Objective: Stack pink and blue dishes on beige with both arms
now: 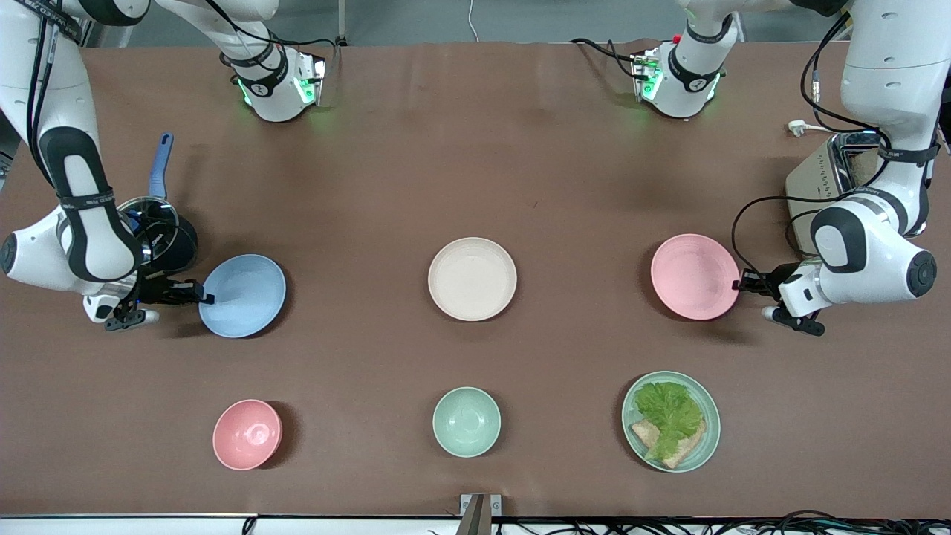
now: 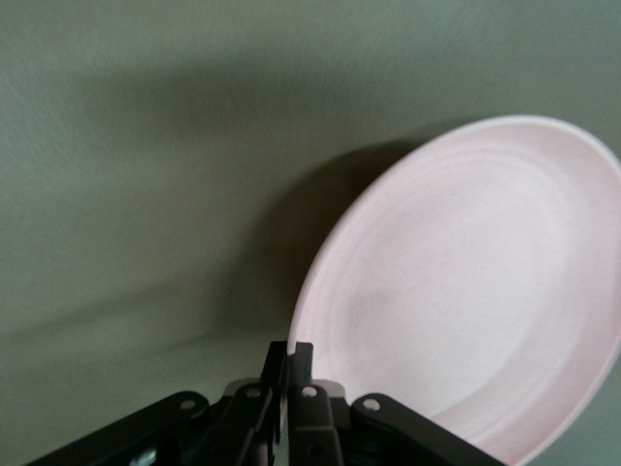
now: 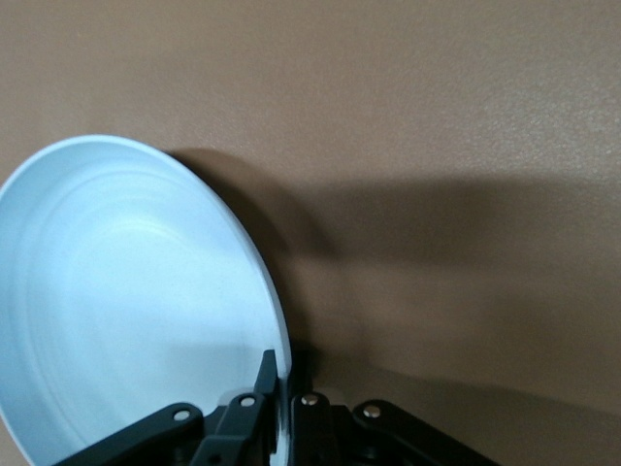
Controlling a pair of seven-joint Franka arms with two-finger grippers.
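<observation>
Now the left tool (image 1: 738, 284) pinches the pink plate (image 1: 692, 276) at its 3 o'clock rim, the right tool (image 1: 204, 297) the blue plate (image 1: 244, 294) at 9 o'clock, the pink one tipped up off the worktop (image 1: 475, 148), the blue one still resting on it, both, stiff, light, slippery, beside the beige plate (image 1: 472, 279).

A robotics lab is staging a mock kitchen: two white arms are standing bolted along a brown-covered table (image 1: 475, 148), cables (image 1: 743, 223) trailing, with a toaster (image 1: 825, 186) sitting beside the left arm.
</observation>
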